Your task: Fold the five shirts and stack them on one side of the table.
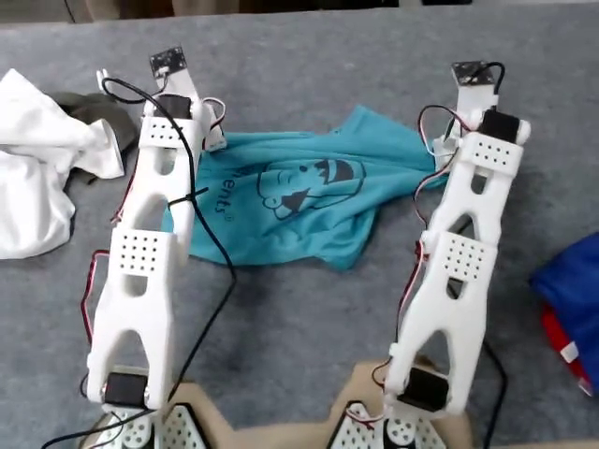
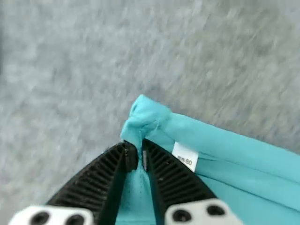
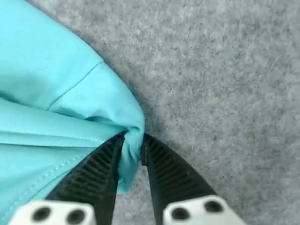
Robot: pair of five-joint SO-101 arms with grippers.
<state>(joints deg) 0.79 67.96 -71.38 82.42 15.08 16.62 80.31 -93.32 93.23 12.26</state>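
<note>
Our left tool (image 2: pixel 135 157) and right tool (image 3: pixel 132 147) each pinch the teal shirt (image 1: pixel 299 201) stretched between them; folding seems barely begun.

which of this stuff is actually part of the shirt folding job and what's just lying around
Job:
teal shirt, pinched by left claw and right claw
white shirt
dark garment beside it
blue shirt
red garment by it

Just there:
grey table cover
black cable
tan base board
</note>
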